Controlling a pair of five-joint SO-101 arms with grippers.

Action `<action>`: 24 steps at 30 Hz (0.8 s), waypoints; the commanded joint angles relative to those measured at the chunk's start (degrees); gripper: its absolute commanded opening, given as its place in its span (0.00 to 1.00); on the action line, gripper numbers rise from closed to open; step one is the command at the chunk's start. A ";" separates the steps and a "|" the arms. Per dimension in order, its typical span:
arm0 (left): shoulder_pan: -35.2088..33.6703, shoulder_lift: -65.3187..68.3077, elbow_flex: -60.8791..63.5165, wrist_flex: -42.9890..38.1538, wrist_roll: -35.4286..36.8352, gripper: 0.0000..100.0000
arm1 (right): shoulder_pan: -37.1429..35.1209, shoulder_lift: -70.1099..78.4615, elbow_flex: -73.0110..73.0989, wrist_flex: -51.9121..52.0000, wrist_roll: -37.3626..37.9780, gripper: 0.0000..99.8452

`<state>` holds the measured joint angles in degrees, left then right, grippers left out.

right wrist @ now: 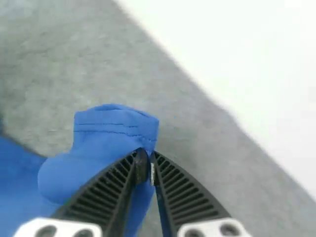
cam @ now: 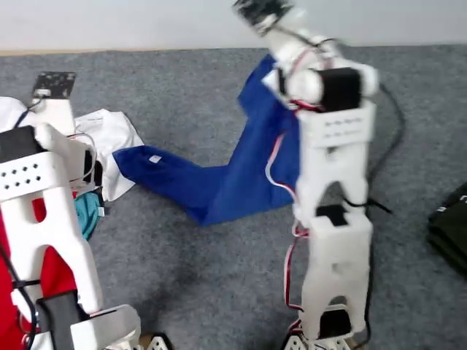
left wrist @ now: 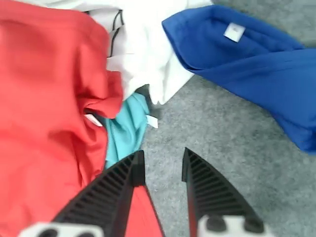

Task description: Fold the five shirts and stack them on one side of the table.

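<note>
Here the right gripper [right wrist: 146, 159] is closed tight on a stitched edge of the blue shirt [cam: 233, 182], and the cloth is pinched between its two black jaws. The held part is up in the air near the far edge of the table [cam: 182, 292], close to the white wall [right wrist: 247, 59]. From there the shirt hangs down and runs across the grey surface toward the left, where its other end lies flat and shows a small white label. The left gripper [left wrist: 163, 155] hovers over the edge of the red shirt with its jaws apart and nothing between them. Below it and just beyond its tips a heap of shirts lies at the left side of the table. The red shirt [left wrist: 44, 98] is nearest to the left arm, the teal shirt [left wrist: 126, 128] looks out from under it, and the white shirt [left wrist: 143, 54] lies crumpled behind them. The flat end of the blue shirt is just beside the white shirt; whether they touch, I cannot tell. A black thing [cam: 452, 226] lies at the right edge, well apart from the shirts.
</note>
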<state>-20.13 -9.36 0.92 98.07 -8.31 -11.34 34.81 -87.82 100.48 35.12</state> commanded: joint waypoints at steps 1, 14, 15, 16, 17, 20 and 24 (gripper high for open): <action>3.25 -0.44 -2.51 1.05 0.44 0.14 | 3.47 -12.79 3.43 2.42 0.70 0.01; 13.45 -0.09 -2.51 0.62 0.18 0.14 | 9.36 -52.35 50.99 2.33 12.57 0.01; 14.15 -0.09 -2.51 0.44 0.18 0.14 | 9.54 -55.87 56.79 2.33 13.71 0.01; 14.86 -0.09 -2.51 0.00 0.18 0.14 | 10.07 -59.47 62.59 2.33 14.77 0.01; 15.56 -0.09 -2.51 -0.26 0.18 0.14 | 10.59 -63.16 68.31 2.33 15.65 0.01; 17.49 -0.09 -2.51 -1.76 0.18 0.14 | 11.82 -73.80 84.04 2.24 18.11 0.01; 20.22 0.09 -2.51 -5.19 0.18 0.14 | 13.85 -86.73 100.84 1.80 19.34 0.01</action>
<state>-1.93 -9.19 0.75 95.78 -8.31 1.05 -42.02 2.11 100.57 53.32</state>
